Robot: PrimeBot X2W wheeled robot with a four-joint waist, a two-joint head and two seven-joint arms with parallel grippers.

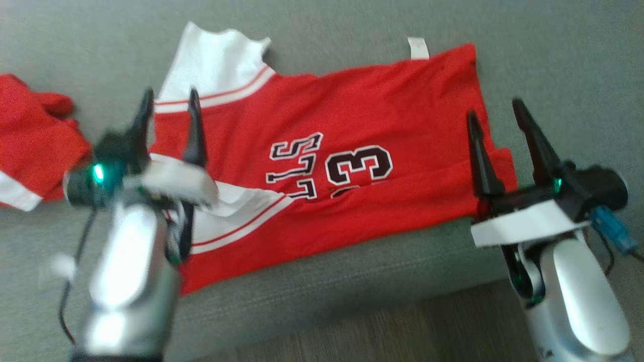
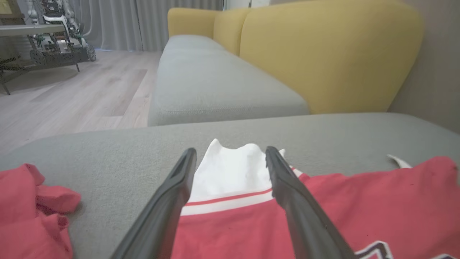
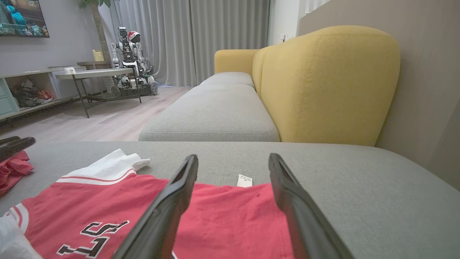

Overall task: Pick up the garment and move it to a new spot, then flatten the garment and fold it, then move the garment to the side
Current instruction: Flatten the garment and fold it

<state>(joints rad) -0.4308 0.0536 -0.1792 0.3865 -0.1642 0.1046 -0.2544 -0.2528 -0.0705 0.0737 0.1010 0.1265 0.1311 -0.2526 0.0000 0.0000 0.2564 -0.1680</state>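
Nearest the camera, the pale left forearm [image 1: 131,261] and right forearm [image 1: 578,286] are seen rising from the bottom edge of the head view. Each ends in a gripper whose jaws are spread wide, with nothing held between them. The left gripper [image 1: 170,95] is poised over the white-sleeved shoulder end of the red jersey [image 1: 352,115], the right gripper [image 1: 493,108] over its hem end. The jersey is laid on the grey sofa seat [image 1: 553,50] with its long axis running left to right across the robot's front, so each end is served by the arm on its own side. The near long edge (apparently turned over, since the printed number [image 1: 359,166] is cut by a crease) lies between the two arms. Whether any fingertip touches cloth cannot be told, the head view being blurred. The near sleeve [image 1: 236,206] is partly covered by the left gripper's body, and a second red garment [image 1: 30,130] is cut off at the left edge.
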